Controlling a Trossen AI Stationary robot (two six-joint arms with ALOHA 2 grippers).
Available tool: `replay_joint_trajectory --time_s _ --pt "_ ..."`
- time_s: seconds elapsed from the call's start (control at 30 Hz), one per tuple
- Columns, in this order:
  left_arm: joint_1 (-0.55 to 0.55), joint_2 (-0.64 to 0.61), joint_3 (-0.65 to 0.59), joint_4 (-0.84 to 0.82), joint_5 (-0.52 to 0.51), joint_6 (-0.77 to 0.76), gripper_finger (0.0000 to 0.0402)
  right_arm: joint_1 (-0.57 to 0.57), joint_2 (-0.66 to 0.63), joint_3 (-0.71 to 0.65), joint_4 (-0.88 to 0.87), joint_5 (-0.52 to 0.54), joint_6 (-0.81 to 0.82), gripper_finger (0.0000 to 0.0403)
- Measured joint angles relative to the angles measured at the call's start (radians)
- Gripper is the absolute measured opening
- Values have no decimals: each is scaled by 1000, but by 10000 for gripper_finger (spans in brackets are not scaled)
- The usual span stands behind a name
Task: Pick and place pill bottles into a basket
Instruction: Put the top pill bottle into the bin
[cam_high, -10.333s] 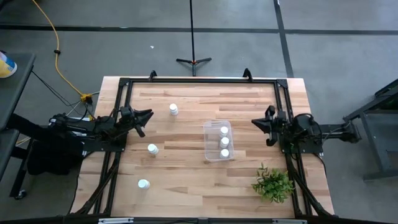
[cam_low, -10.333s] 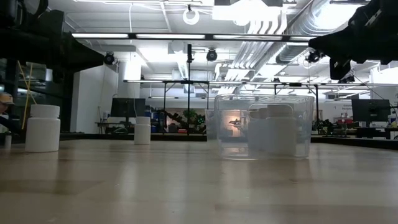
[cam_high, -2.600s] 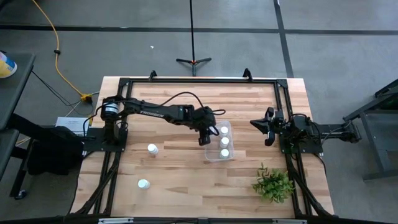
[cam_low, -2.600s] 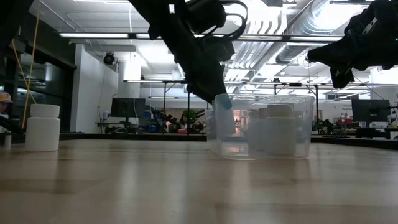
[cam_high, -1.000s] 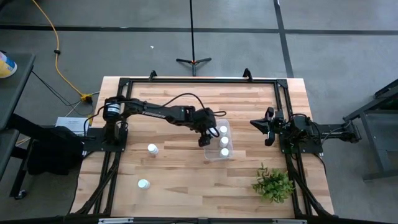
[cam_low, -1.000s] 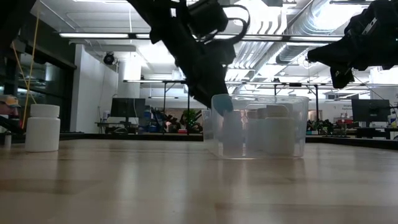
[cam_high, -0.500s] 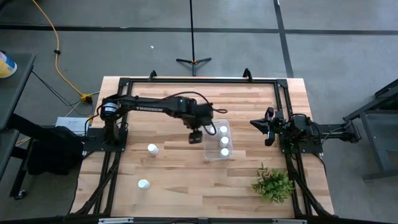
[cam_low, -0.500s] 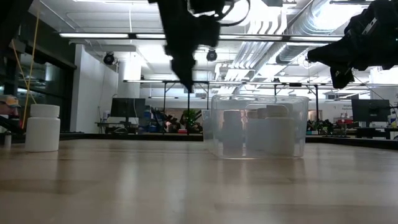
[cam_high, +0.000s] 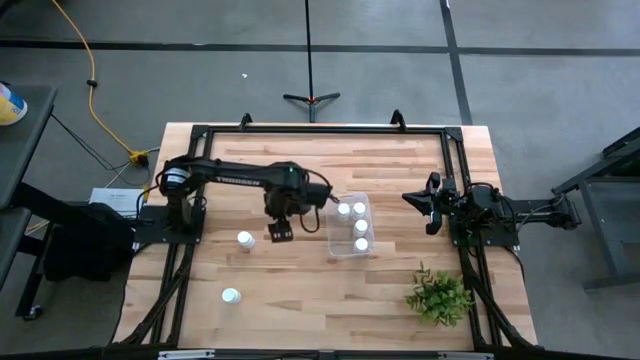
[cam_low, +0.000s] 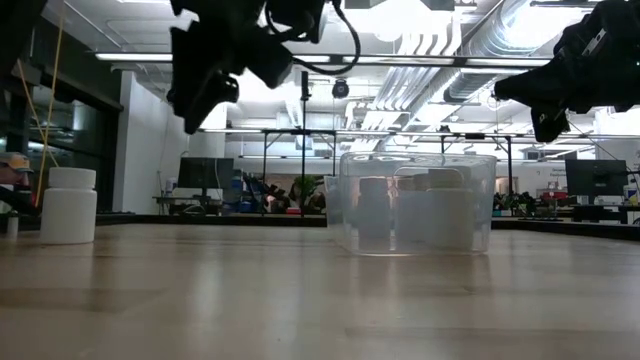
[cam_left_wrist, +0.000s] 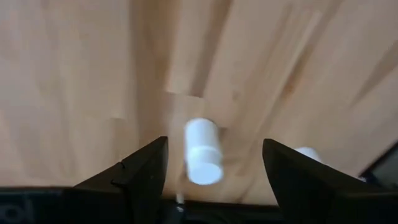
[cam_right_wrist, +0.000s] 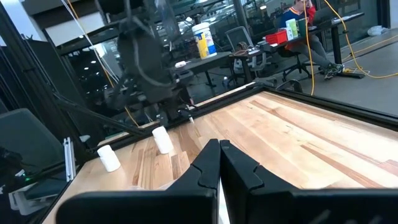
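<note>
Two white pill bottles stand upright on their bases on the wood, one (cam_high: 245, 240) at the left and one (cam_high: 231, 296) nearer the front. Several more (cam_high: 361, 227) stand inside the basket (cam_high: 331, 230), a clear bin at mid-table. My left gripper (cam_high: 278, 234) hovers open above the table between the basket and the left bottle, high up in the low view (cam_low: 200, 100). Its wrist view looks down on that bottle (cam_left_wrist: 202, 151) between its fingers, far below them. My right gripper (cam_high: 428, 205) waits shut at the right edge, raised (cam_low: 545, 100).
A green leafy plant (cam_high: 438, 295) sits at the near right corner. Black frame rails (cam_high: 320, 130) run along the table's far, left and right edges. Bare wood lies between the basket and the two loose bottles.
My left gripper has risen out of the basket's far left corner and swung toward the table's left edge, ending close to the loose bottle there. One more bottle now stands inside the basket where the gripper was.
</note>
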Motion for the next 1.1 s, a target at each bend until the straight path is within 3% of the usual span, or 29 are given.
replay_joint_trajectory --time_s 0.2,0.63,0.83,1.1 --pt "-79 1 -74 -4 52 -23 295 0 0 0 0 0 0 0" --pt "-124 -10 -438 -7 85 -86 294 0 2 0 0 2 -17 0" --pt "-125 -10 -466 13 78 -119 294 0 2 0 0 4 -18 0" --pt "-125 -10 -466 187 76 -131 294 0 2 0 4 24 -18 0"
